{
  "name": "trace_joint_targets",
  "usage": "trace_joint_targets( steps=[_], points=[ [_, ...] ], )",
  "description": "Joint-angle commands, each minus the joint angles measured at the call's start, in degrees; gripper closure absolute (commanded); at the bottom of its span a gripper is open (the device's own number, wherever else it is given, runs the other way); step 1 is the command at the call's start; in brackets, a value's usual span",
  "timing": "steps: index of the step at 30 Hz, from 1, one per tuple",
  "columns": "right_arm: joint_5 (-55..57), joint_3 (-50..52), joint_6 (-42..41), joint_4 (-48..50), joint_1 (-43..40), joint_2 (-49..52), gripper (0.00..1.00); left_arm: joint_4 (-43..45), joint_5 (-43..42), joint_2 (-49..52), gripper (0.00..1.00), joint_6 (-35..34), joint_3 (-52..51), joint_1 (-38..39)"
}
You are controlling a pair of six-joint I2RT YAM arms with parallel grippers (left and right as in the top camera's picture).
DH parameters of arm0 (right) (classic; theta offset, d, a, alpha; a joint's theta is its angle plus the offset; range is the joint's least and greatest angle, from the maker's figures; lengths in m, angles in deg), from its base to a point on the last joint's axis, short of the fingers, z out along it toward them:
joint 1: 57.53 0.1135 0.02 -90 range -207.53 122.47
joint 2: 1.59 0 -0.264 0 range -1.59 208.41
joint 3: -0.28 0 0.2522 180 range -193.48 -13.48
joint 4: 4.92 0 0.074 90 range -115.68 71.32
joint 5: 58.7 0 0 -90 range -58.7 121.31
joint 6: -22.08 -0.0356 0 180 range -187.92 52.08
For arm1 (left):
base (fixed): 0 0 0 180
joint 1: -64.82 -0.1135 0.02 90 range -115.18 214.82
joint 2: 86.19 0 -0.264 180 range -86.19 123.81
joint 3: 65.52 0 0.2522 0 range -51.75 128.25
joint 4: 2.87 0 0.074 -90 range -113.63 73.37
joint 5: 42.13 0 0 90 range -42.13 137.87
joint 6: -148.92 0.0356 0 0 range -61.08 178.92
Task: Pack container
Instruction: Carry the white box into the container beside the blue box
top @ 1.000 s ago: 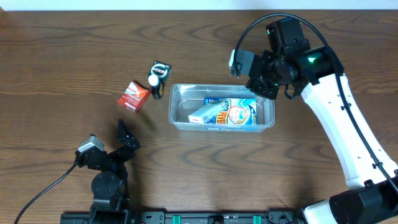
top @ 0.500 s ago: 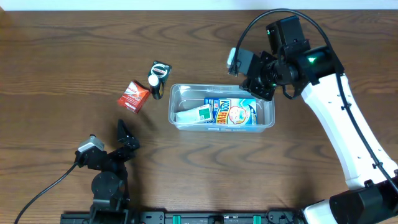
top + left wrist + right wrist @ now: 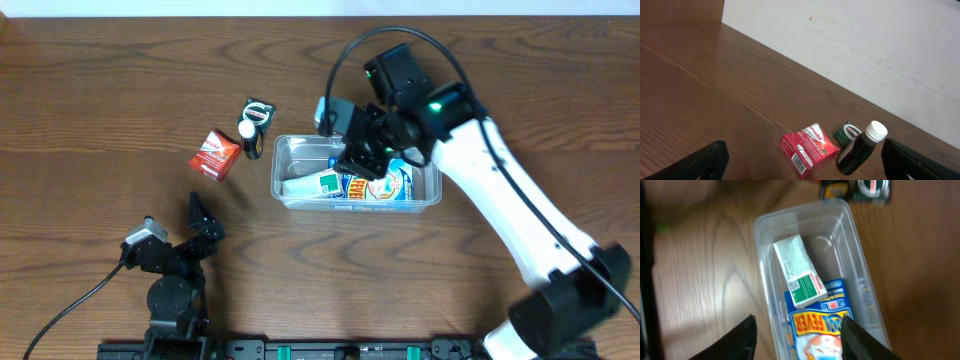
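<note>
From above, the clear tub [image 3: 352, 206] sits on the table [image 3: 100, 80] a little right of the middle, its long side running across. Inside it a white box [image 3: 314, 185] with a green end lies at the left and a blue packet [image 3: 388, 186] at the right, the two meeting under the arm. The right gripper [image 3: 358, 160] hangs over the middle of the tub, and from up here I cannot make out how its fingers stand. Just off the tub's far left corner is a dark bottle [image 3: 249, 140] with a white cap. A small green packet [image 3: 259, 110] lies right by the cap, and a red box [image 3: 213, 154] sits near on the left. The left gripper [image 3: 203, 222] is down by the near edge, well apart from everything, with its fingers spread.

The left wrist view shows the left gripper [image 3: 802, 145] with a dark finger in each lower corner, wide apart and holding nothing. Ahead on the wood are the red box [image 3: 810, 147], the bottle [image 3: 859, 152] standing just beside it on the right, and the green packet [image 3: 847, 132] behind them. A white wall [image 3: 865, 50] rises beyond.

The right wrist view looks down into the tub [image 3: 761, 265]. The right gripper [image 3: 799, 322] has its fingers parted and grips nothing. The white box [image 3: 796, 265] lies slanted in the far half, its green end resting on the edge of the blue packet [image 3: 822, 325]. The green packet [image 3: 874, 186] shows past the tub's far end.
</note>
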Motion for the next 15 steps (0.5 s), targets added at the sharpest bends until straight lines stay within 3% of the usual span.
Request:
trace_joint_targets(
  steps=[1,5,15],
  points=[
    [-1.27,0.79,-14.82,1.62,-0.61,6.58,0.37,-1.88,1.16,-0.42,0.02,0.92,-1.22,-0.28],
    [-9.62,0.79,-19.65,4.68,-2.29,11.58,0.20,-1.88,1.16,-0.42,0.02,0.92,-1.22,-0.28],
    [-14.03,0.79,-25.59,4.92,-6.49,14.80,0.20,-1.90,1.16,-0.39,0.02,0.92,-1.22,-0.28]
  ],
)
